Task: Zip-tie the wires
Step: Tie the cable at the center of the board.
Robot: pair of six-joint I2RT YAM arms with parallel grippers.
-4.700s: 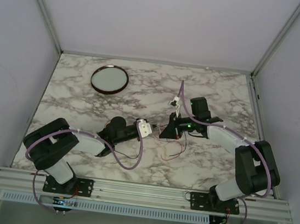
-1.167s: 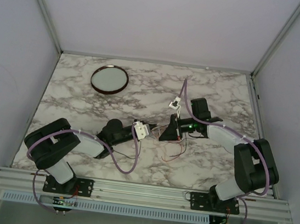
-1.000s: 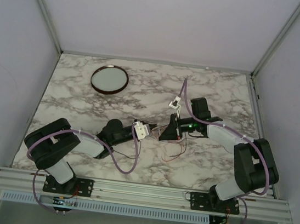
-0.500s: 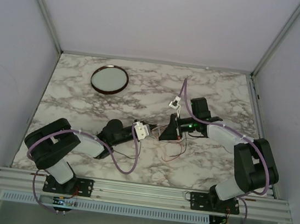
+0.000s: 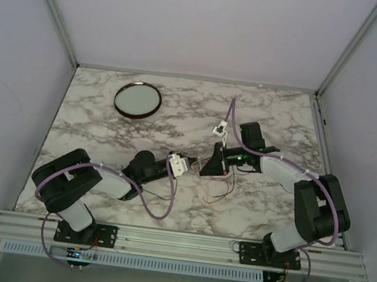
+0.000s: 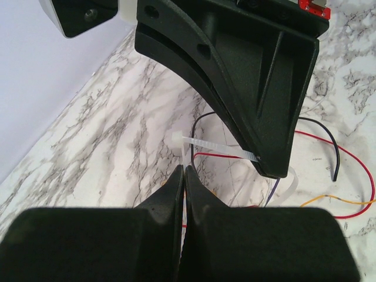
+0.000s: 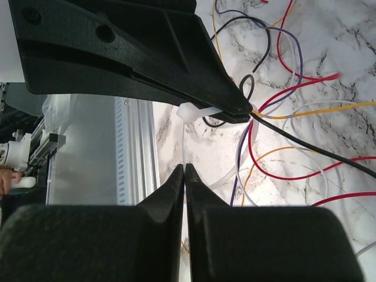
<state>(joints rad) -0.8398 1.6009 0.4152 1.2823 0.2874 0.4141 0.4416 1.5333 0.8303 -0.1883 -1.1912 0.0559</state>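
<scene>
Both pairs of jaws are pressed together, each pinching a thin white strip of the same zip tie (image 6: 217, 148). In its own wrist view, the left gripper (image 6: 183, 171) has its fingers closed with no gap, and a sliver of the strap rises from between them to the tie's small square head. From that head the ribbed strap runs right into the tip of the right gripper (image 7: 184, 168), which looms large and black across the upper part of that view. The right wrist view mirrors this: its own fingers meet around a fine white strip that leads up to the head, while the left gripper's tip closes on the strap just beside it. The wires (image 7: 276, 110) fan out from a point right at that left tip, in red, black, yellow, purple and white strands, and spread loosely over the marble table (image 5: 104, 144). Whether the strap fully circles the bundle cannot be told. From above, the two grippers meet tip to tip near the middle of the table, with the loose wire ends trailing toward the near edge beneath the right gripper. A round dark-rimmed dish (image 5: 137, 99) sits well apart at the far left.
</scene>
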